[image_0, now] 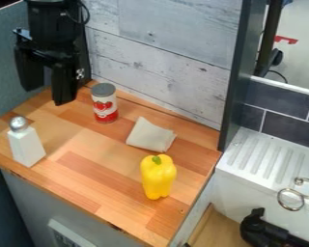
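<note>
The can (105, 105) stands upright near the back of the counter (79, 181), just beside the end effector (49, 95), whose two fingers are spread apart with nothing between them. It has a dull grey top and a white label with red shapes and a red band. The arm runs out of view at the top edge; a black object (263, 230) at lower right is cut off, perhaps a tap. The counter is striped wood, against pale planks (163, 41), with dark tiles (286, 124) beyond.
</note>
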`<state>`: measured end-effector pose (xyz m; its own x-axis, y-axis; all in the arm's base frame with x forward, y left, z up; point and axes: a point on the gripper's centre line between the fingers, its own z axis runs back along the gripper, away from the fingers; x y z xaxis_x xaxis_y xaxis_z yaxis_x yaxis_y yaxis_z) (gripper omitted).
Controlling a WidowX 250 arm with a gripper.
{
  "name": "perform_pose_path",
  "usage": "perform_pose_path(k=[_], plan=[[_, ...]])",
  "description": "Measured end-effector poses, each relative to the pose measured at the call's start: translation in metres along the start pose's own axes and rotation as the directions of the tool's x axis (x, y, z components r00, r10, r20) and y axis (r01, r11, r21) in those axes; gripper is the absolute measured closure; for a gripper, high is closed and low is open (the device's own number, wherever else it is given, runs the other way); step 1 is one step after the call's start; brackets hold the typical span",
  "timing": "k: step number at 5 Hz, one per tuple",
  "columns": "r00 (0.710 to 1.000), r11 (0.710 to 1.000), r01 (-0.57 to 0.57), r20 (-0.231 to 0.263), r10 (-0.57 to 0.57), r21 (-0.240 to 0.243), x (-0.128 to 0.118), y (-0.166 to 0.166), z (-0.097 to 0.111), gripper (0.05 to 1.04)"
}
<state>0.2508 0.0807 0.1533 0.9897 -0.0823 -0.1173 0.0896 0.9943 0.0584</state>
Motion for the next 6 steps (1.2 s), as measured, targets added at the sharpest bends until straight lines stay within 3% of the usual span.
perform_pose_path(k=[1,3,4,6], plan=[[1.0,1.0,0.005,-0.027,-0.006,-0.011,0.0,-0.001,-0.007,0.083],[0.998,0.998,-0.049,-0.035,0.05,0.026,-0.022,0.047,-0.01,0.083],[0.996,0.997,-0.068,-0.059,0.07,0.036,-0.024,0.067,-0.027,0.083],[0.991,0.998,-0.056,-0.121,0.052,-0.033,-0.012,0.086,-0.064,0.083]])
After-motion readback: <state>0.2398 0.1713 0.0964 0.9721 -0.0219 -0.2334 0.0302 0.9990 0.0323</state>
